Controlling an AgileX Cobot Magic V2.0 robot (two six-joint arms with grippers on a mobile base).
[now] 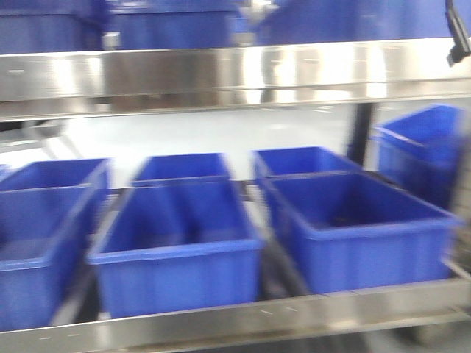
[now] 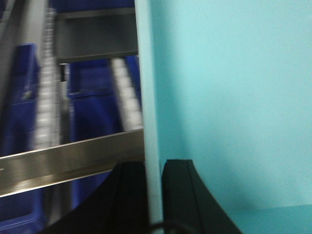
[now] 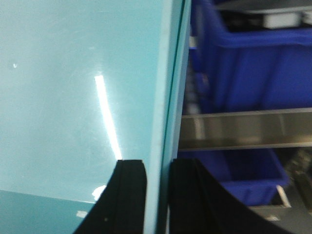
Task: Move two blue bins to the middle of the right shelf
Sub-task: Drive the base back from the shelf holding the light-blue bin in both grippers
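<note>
- The left end effector (image 2: pixel 154 168) is clamped on a thin upright wall of a pale bin (image 2: pixel 229 97), with one finger on each face of the wall.
- The right end effector (image 3: pixel 157 168) pinches the opposite wall of that bin in the same way. The bin therefore hangs between both arms, in front of the table (image 1: pixel 257 316) and not on it.
- By my reading, one bin is in carry and not yet set down. I cannot tell whether it is the first or the second.
- The placing is left to do. The pictures do not show whether this tier is the right shelf's middle.
- The table is a steel tier with roller tracks (image 2: pixel 124 92) running back from its front rail.
- Several blue bins (image 1: pixel 176 250) sit on the table in two rows, close side by side, so little free space shows.
- Another steel tier (image 1: pixel 221 73) lies above the table and carries more blue shapes.
- Right of the table, past a dark post (image 1: pixel 360 132), another blue bin (image 1: pixel 427 147) stands tilted.
- Behind the table is a pale, glossy floor (image 1: pixel 206 132). The front view is blurred.
</note>
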